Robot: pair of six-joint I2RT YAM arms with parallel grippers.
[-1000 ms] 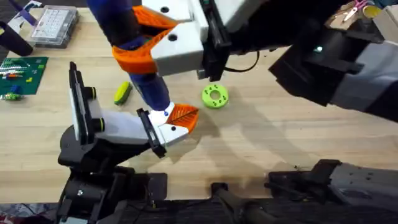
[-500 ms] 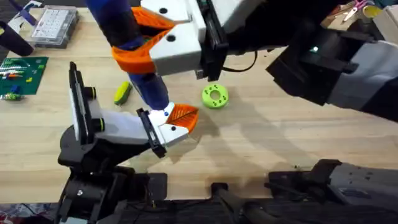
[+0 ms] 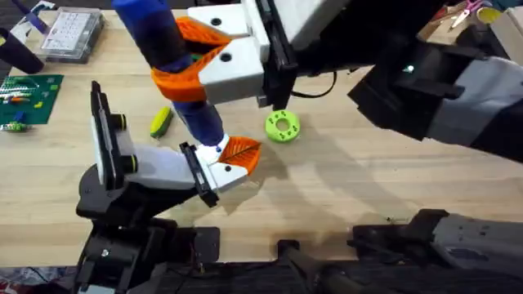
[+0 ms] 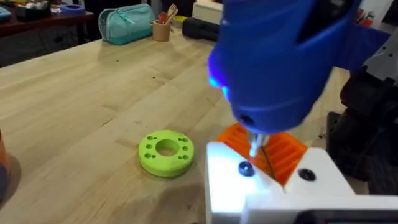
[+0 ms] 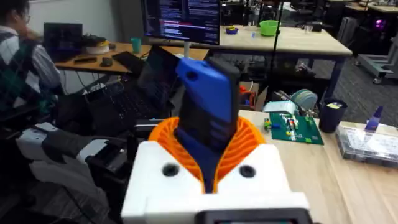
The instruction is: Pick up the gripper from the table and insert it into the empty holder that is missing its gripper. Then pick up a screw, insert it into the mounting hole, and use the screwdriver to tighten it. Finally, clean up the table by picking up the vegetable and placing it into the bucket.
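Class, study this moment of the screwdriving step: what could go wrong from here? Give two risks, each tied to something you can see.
1. The screwdriver bit meets the screw on the holder at a slant; it may slip off and scratch the orange gripper beside it.
2. The vegetable lies on the table, well below the screwdriver; a dropped screwdriver might knock it along the table.

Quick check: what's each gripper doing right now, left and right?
Left gripper: closed, keeping still under the screwdriver tip.
Right gripper: closed on the screwdriver.
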